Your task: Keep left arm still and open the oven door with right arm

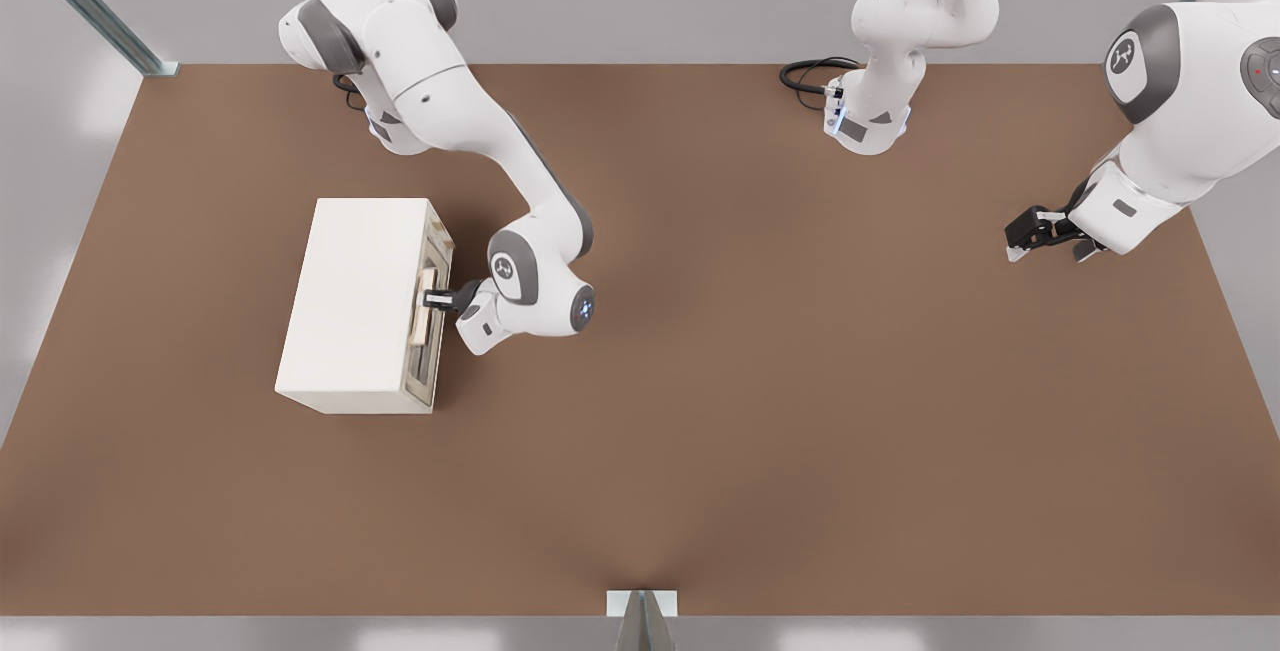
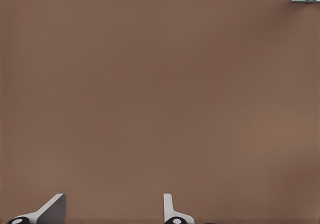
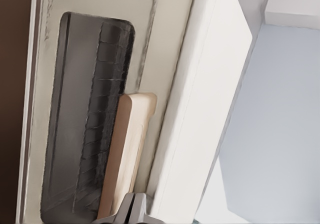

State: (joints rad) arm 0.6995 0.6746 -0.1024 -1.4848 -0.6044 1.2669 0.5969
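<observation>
The cream-white box oven (image 1: 355, 303) sits on the brown flat surface (image 1: 760, 381), toward the front view's left, its front face turned toward the front view's right. That face is the cream-framed oven door (image 1: 432, 316) with dark glass window (image 3: 82, 119), which looks closed or very nearly so, lying against the oven body. The white jointed right arm (image 1: 500, 181) reaches down and bends back toward the door so its black two-finger hand (image 1: 436, 299) meets the pale beige bar handle (image 1: 427, 306) head-on, probably the approach needed to hook or pinch the bar. In the right wrist view the handle (image 3: 127, 154) runs straight to the hand (image 3: 131, 211); whether the fingers are clenched on it I cannot tell. Likely stage: at the handle, pull not yet visible. Slipping off the bar looks like the main risk.
</observation>
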